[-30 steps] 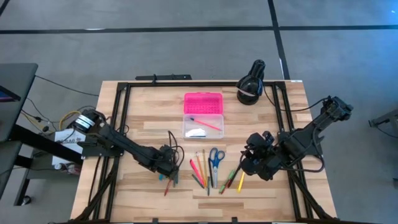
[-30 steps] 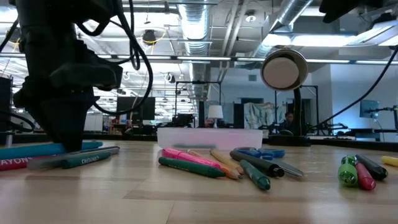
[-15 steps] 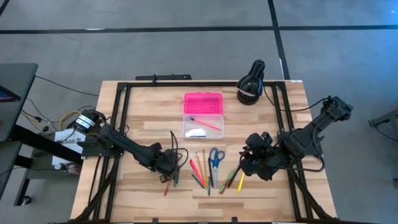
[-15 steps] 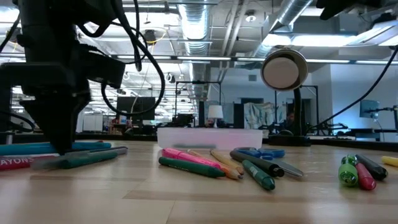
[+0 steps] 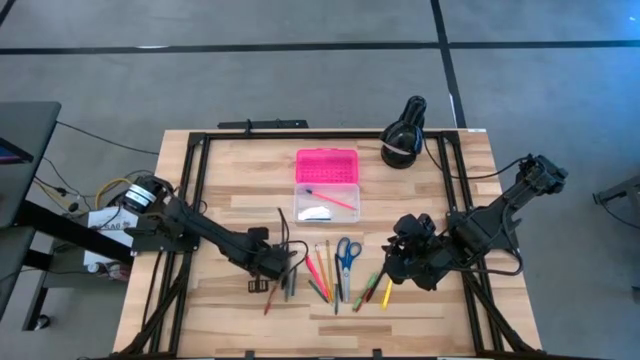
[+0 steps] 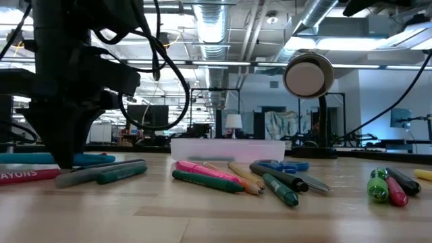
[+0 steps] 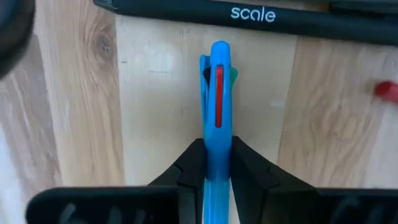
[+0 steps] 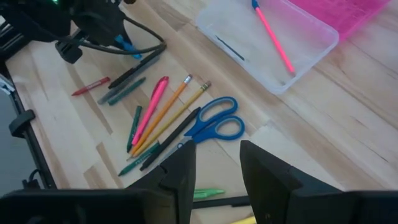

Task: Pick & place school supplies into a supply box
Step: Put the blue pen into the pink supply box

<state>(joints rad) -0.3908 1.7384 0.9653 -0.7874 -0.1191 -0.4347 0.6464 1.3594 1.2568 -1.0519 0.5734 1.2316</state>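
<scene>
My left gripper [image 7: 217,171] has just closed, its fingers now pinching a bright blue plastic pen with a red clip [image 7: 217,93] low over the wooden table [image 5: 230,200], so I judge the grasp made and a lift next. The clear pencil case with its pink lid [image 5: 327,184] sits open well beyond, a pink pencil [image 8: 271,34] already inside. Grey and green markers [image 6: 108,172] lie just beside the pen and could drag along. Blue-handled scissors [image 8: 214,124] and loose pencils lie between the arms; my right gripper [image 8: 214,165] hovers spread above them.
</scene>
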